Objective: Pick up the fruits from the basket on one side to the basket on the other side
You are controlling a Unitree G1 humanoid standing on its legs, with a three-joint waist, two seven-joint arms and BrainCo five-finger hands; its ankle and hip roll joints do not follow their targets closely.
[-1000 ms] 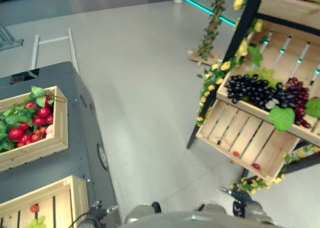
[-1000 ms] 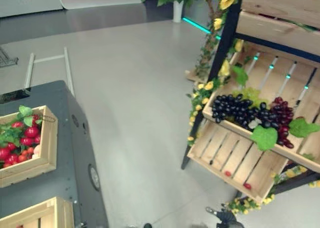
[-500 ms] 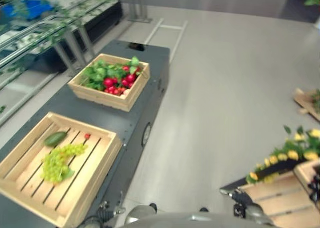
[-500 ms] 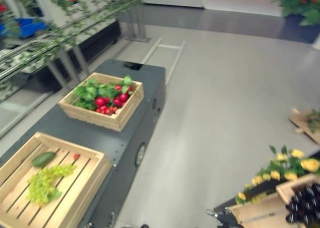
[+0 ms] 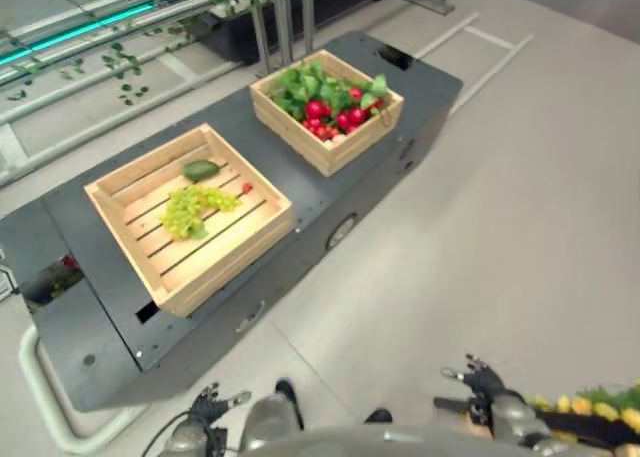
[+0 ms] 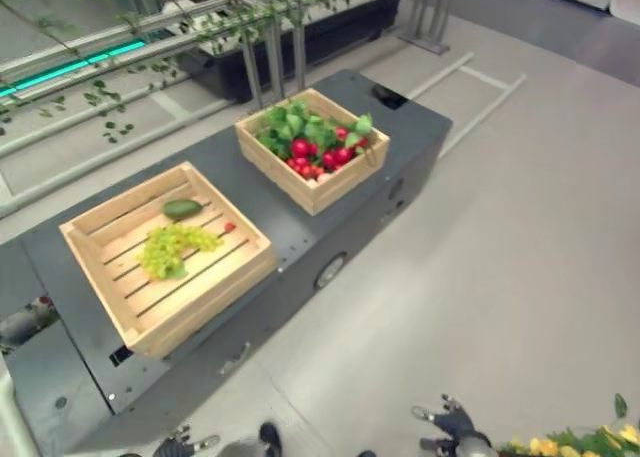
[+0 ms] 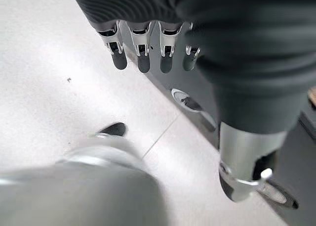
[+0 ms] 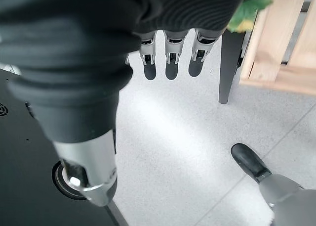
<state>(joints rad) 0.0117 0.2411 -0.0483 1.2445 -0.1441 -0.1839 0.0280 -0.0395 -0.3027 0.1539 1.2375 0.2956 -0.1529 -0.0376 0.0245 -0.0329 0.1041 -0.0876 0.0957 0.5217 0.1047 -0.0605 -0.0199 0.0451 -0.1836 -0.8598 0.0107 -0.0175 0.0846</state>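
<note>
We see two wooden baskets on the dark bench. The shallow slatted basket [image 5: 190,222] holds green grapes [image 5: 192,209], an avocado [image 5: 200,169] and a small red fruit [image 5: 246,188]. The deeper basket [image 5: 326,110] carries red fruits [image 5: 333,116] among leaves.

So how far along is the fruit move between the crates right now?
Done so far: the slatted crate holds green grapes, a green fruit and one small red fruit. In hand: nothing; the left hand and right hand hang open and empty above the floor. Left: the red fruits piled among leaves in the deeper crate.
</note>
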